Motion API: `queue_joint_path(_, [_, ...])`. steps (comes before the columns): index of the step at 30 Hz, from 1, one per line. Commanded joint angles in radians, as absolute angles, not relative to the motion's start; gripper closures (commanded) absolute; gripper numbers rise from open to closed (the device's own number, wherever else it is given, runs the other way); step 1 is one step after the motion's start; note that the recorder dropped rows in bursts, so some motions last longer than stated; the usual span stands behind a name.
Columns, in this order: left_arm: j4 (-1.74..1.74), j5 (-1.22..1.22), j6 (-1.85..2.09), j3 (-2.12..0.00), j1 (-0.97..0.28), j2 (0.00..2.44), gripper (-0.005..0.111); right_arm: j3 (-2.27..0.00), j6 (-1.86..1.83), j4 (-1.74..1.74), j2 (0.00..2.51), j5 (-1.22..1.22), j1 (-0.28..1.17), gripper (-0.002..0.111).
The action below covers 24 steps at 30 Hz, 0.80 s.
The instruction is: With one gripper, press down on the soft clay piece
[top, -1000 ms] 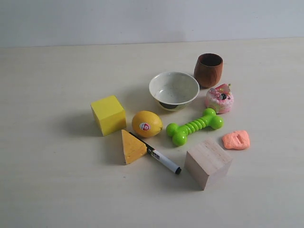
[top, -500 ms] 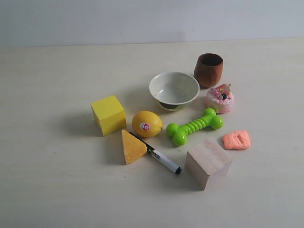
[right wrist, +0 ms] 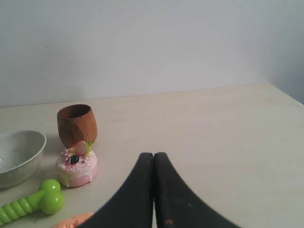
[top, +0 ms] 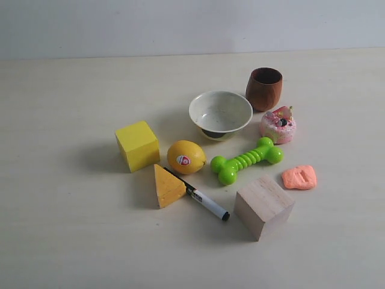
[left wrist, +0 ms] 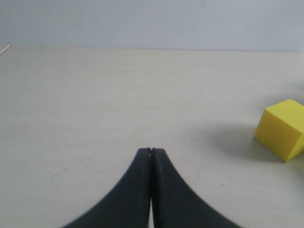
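The soft clay piece, a small salmon-orange lump, lies on the table right of the wooden cube. A sliver of the clay shows at the edge of the right wrist view, beside my dark fingers. My right gripper is shut with nothing in it, off to the side of the clay. My left gripper is shut and empty over bare table, away from the yellow cube. Neither arm appears in the exterior view.
Around the clay stand a pink-and-white doughnut toy, a green bone toy, a brown wooden cup and a white bowl. Farther left are a lemon, a yellow wedge, a marker and the yellow cube.
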<state>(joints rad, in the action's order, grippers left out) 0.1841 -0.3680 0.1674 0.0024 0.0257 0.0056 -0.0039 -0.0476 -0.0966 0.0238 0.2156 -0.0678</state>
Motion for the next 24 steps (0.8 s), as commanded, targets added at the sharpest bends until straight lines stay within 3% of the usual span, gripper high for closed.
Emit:
queue_joint_path(1, [0.188,-0.36,0.165,0.0,0.021,0.0,0.107,0.0,-0.044,-0.078,0.012,0.236,-0.063,0.108])
queue_joint_path(24, [0.188,-0.36,0.165,0.0,0.021,0.0,0.107,0.0,-0.053,-0.069,0.012,0.312,-0.063,0.108])
